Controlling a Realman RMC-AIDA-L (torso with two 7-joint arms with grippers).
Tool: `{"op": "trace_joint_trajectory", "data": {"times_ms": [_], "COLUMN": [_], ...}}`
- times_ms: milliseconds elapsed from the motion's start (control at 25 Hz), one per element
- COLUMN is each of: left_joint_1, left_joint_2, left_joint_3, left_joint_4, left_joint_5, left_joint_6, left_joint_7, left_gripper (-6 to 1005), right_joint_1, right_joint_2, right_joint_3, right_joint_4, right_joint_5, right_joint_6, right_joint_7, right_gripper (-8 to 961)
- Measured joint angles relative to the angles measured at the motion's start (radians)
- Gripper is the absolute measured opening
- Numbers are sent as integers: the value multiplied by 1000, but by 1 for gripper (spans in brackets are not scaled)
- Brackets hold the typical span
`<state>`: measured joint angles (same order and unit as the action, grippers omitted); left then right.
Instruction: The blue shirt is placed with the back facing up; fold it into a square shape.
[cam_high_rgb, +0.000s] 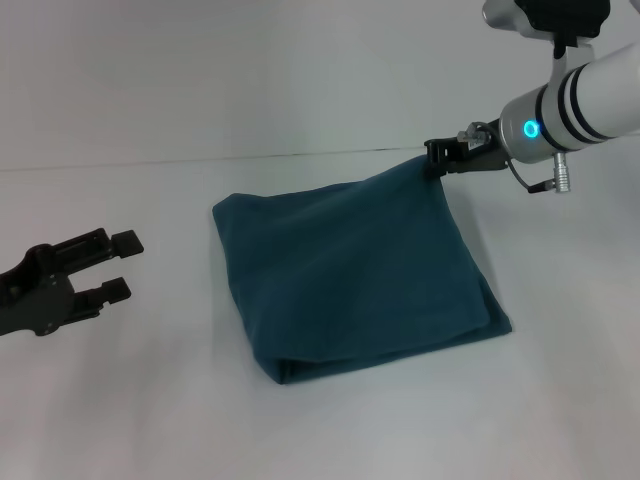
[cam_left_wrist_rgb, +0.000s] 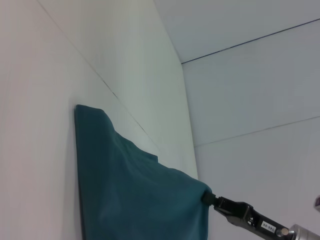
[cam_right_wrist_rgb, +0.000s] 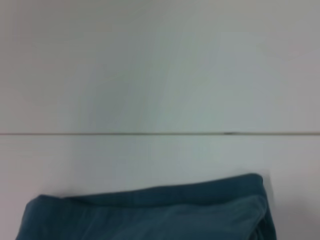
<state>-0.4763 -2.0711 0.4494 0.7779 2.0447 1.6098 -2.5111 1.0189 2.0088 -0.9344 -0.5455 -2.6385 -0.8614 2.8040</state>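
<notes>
Teal-blue knit, the blue shirt lies in the head view already folded into a rough, slightly skewed square around the middle of the white counter, its doubled edges showing along the near side. The right gripper is clenched on the shirt's far right corner, which it holds raised a little toward the counter's far edge. The left gripper sits near the left edge, well apart from the cloth, fingers spread and empty. Judging from this, the step in hand is the last squaring of the fold: that corner wants to go down directly over the layers beneath it, low and slow, so the soft knit is not dragged out of line, and let go only once it lies flat.

From the left wrist camera, the shirt spreads flat over the counter and draws up into a peak where the right gripper pinches it. The cloth looks taut there, so a pull away from the fold would likely slide the whole stack.

From the right wrist camera, only the shirt is seen, with a rolled, thick edge lying against the counter, and none of that arm's fingers. The roll suggests loose layers; pressing the corner down before releasing should keep them from springing open.
</notes>
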Motion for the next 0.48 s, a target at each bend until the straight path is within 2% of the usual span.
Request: {"op": "trace_joint_trajectory", "data": {"times_ms": [200, 480], "left_joint_1": [-1, -1], "left_joint_2": [2, 5], "left_joint_3": [0, 0], "left_joint_4": [-1, -3], "left_joint_5": [-6, -8], "left_joint_6": [-1, -7], "left_joint_7": [0, 0], "left_gripper": [846, 847], "right_joint_1": [-1, 1], "right_joint_2": [12, 12], "right_joint_3": [-37, -63], "right_joint_4": [4, 21], "right_joint_5": [0, -3], "right_joint_6": [55, 52], "right_joint_7": [0, 5], "right_gripper": [56, 64]}}
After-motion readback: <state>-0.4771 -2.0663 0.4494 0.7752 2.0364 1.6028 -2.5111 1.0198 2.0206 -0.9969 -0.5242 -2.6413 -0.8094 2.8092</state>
